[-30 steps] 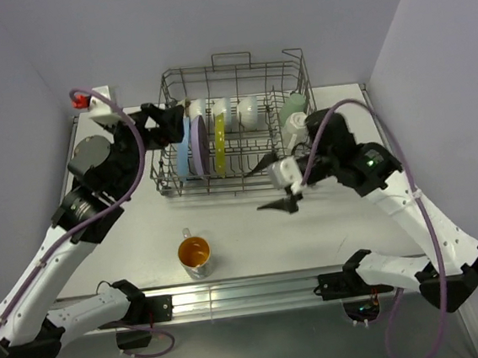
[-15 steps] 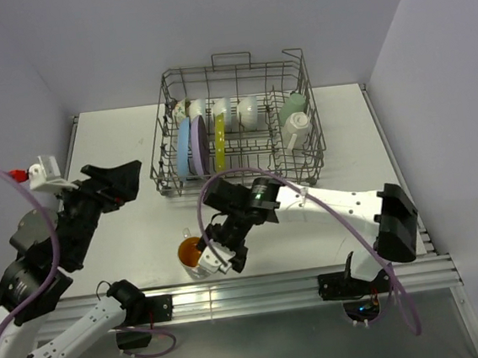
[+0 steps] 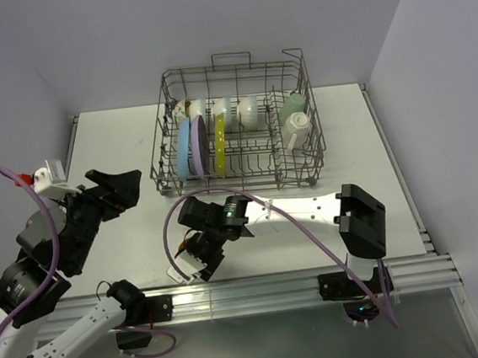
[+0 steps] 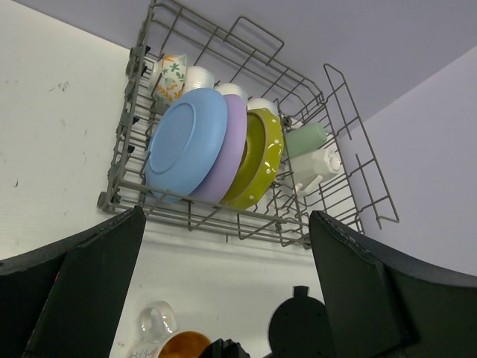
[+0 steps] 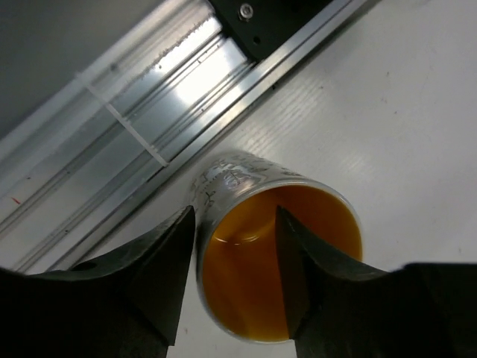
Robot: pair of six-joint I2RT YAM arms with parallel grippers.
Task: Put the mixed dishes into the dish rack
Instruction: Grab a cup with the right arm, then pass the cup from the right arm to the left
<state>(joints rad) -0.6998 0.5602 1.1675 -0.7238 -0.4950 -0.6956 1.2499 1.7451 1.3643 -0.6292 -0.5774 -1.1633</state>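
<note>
The orange-inside cup (image 5: 238, 291) stands upright by the table's near edge, its clear handle (image 4: 153, 324) showing in the left wrist view. My right gripper (image 5: 232, 216) straddles the cup's rim, one finger inside and one outside, jaws still apart. In the top view that gripper (image 3: 198, 263) hides the cup. The dish rack (image 3: 232, 65) holds a blue plate (image 4: 186, 142), a lavender plate (image 4: 231, 149), a yellow-green plate (image 4: 261, 156), white bowls (image 3: 232, 112), a floral bowl (image 4: 171, 74), a pale green cup (image 4: 305, 139) and a white mug (image 4: 313, 168). My left gripper (image 3: 119, 186) hangs open and empty, left of the rack.
The aluminium rail (image 5: 141, 127) along the table's near edge runs right beside the cup. The right arm's forearm (image 3: 293, 209) stretches across the table in front of the rack. Walls close in on both sides.
The right arm swung from the rack's front down to the cup at the near edge, and its jaws have narrowed around the rim. The left arm pulled back from the rack to the left.
</note>
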